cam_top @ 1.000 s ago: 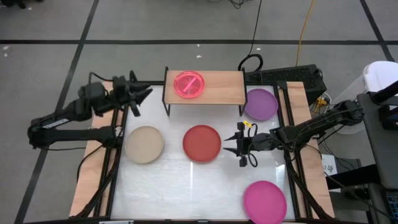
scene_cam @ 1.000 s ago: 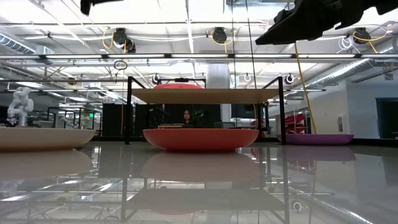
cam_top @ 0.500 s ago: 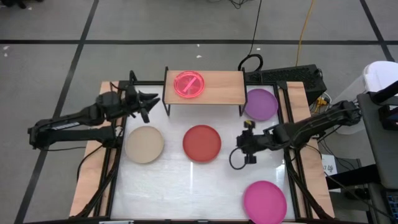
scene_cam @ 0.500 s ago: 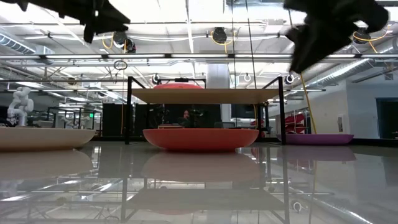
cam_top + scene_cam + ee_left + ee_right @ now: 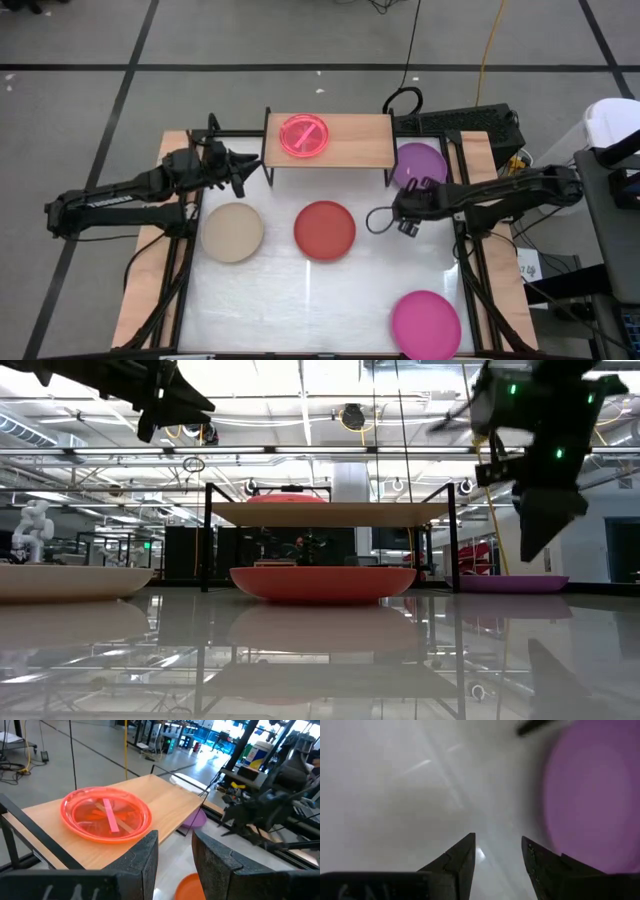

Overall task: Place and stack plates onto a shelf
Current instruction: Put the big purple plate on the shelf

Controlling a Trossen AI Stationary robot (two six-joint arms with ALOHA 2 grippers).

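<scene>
A small rectangular light-wood shelf (image 5: 328, 139) on thin black metal legs is seen at the far middle of the white desk (image 5: 320, 300). On its left half lies a small translucent pink plastic plate (image 5: 304, 135), round and shallow, with a pale pink strip visible across its centre in the left wrist view (image 5: 106, 814). The shelf's right half is bare wood.

Four larger round plates are laid on the desk itself. A beige plate (image 5: 233, 232) is at the left, a red plate (image 5: 325, 230) is in the middle in front of the shelf, a purple plate (image 5: 419, 167) is just beside the shelf's right end, and a magenta plate (image 5: 426, 323) is at the near right, well apart from the others.

The left end effector (image 5: 238, 171) is held above the desk just left of the shelf, empty, its two dark fingers (image 5: 145, 855) parted by a narrow gap. The right end effector (image 5: 405, 210) is held between the red plate and the purple plate, also empty, its fingers (image 5: 462, 857) moderately apart.

In the right wrist view the purple plate (image 5: 592, 795) is blurred and cut off at the edge. In the low view the pink plate (image 5: 286, 498) is seen only as a thin rim above the shelf board, and the right arm is shown only as a dark silhouette.
</scene>
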